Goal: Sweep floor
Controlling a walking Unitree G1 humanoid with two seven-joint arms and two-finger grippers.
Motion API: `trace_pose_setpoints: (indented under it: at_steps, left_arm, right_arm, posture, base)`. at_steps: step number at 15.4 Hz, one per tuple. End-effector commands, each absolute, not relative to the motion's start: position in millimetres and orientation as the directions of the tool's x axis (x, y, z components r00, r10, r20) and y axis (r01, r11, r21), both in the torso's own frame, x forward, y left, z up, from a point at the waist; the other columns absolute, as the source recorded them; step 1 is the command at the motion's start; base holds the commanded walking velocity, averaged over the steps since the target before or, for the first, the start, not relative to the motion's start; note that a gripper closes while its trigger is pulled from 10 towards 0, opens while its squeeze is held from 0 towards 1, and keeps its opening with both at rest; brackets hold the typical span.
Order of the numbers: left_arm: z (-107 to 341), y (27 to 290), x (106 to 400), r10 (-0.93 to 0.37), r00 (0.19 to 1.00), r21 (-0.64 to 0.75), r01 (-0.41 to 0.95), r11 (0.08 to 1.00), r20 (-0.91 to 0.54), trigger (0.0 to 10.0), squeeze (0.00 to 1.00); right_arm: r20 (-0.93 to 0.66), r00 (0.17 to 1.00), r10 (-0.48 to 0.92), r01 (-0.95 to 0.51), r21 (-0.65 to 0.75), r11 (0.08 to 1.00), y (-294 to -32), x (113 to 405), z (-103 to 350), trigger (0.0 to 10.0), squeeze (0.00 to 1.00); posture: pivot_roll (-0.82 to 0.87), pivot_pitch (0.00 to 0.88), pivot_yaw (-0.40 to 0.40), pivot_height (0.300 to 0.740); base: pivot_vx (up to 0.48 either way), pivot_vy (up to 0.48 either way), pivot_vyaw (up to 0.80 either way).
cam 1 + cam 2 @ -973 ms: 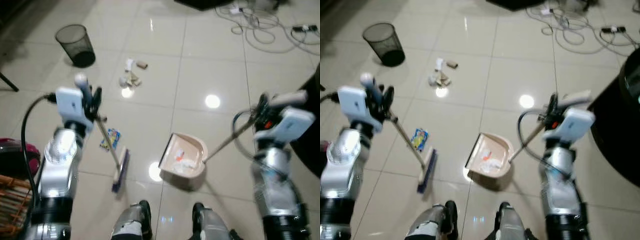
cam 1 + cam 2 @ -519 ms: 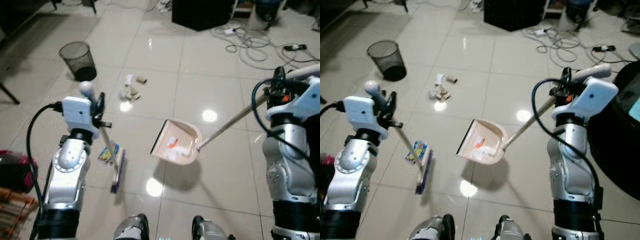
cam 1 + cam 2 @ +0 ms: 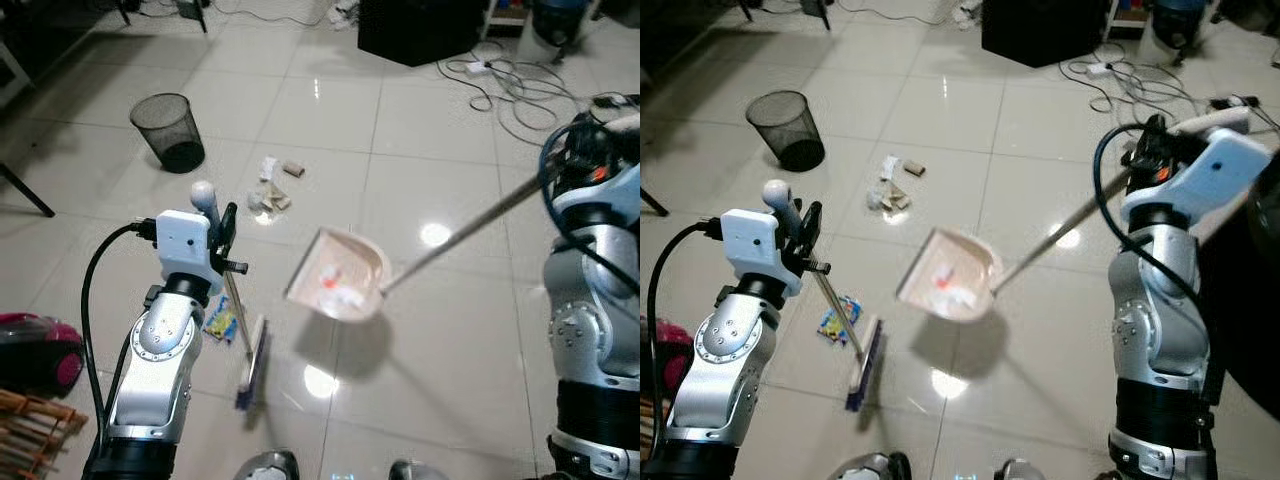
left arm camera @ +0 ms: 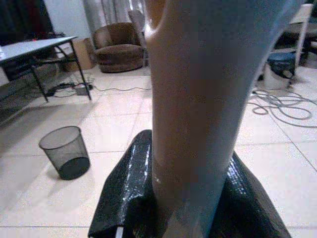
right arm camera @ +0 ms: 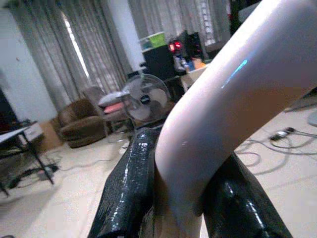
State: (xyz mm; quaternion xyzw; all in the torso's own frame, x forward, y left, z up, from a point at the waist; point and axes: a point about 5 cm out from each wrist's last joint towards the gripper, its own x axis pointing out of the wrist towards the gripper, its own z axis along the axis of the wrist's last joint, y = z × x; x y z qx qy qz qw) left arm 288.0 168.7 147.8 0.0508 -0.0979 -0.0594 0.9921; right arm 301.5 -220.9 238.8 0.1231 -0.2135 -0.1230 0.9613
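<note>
I've got the left gripper (image 3: 222,235) clamped on the broom (image 3: 243,330) handle at centre left of the head view; the broom head sits on the tile floor (image 3: 430,330) at lower centre, just beside a blue and yellow wrapper (image 3: 219,320). My right gripper (image 3: 1143,150) at the right edge is closed around the long dustpan handle, and the dustpan (image 3: 338,288) hangs tilted at mid frame, off the floor, with its shadow on the tiles below and scraps inside. Upper centre left, a little pile of paper litter (image 3: 271,190) lies on the floor, with the black mesh bin (image 3: 172,132) standing well apart toward the upper left. Cables (image 3: 520,85) sprawl in the upper right.
</note>
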Motion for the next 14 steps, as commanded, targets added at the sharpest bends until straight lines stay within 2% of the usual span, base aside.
trace_pose_setpoints:
  at_steps: [1, 4, 10, 14]
  left_arm:
    - [161, 173, 289, -0.097, 0.966, 0.115, 0.071, 0.991, 0.238, 10.0, 0.0]
    - [158, 176, 290, -0.08, 0.971, 0.102, 0.058, 0.993, 0.225, 10.0, 0.0]
    - [156, 179, 289, -0.042, 0.975, 0.09, 0.023, 0.996, 0.219, 10.0, 0.0]
    - [157, 181, 291, -0.032, 0.973, 0.103, 0.009, 0.995, 0.228, 10.0, 0.0]
  right_arm:
    - [0.435, 0.862, -0.261, 0.151, 0.273, 0.95, -218, 299, 255, 10.0, 0.0]
    - [0.437, 0.871, -0.225, 0.128, 0.24, 0.962, -211, 302, 259, 10.0, 0.0]
    - [0.423, 0.883, -0.202, 0.098, 0.256, 0.962, -203, 309, 262, 10.0, 0.0]
    - [0.429, 0.875, -0.226, 0.088, 0.317, 0.944, -204, 310, 265, 10.0, 0.0]
  posture:
    - [0.0, 0.082, 0.065, 0.74]
    - [0.0, 0.077, 0.053, 0.74]
    - [0.01, 0.07, 0.03, 0.74]
    - [0.01, 0.066, 0.033, 0.74]
  base:
    - [0.469, 0.0, 0.0]
    - [0.467, 0.0, 0.0]
    - [0.469, 0.0, 0.78]
    - [0.469, 0.0, 0.0]
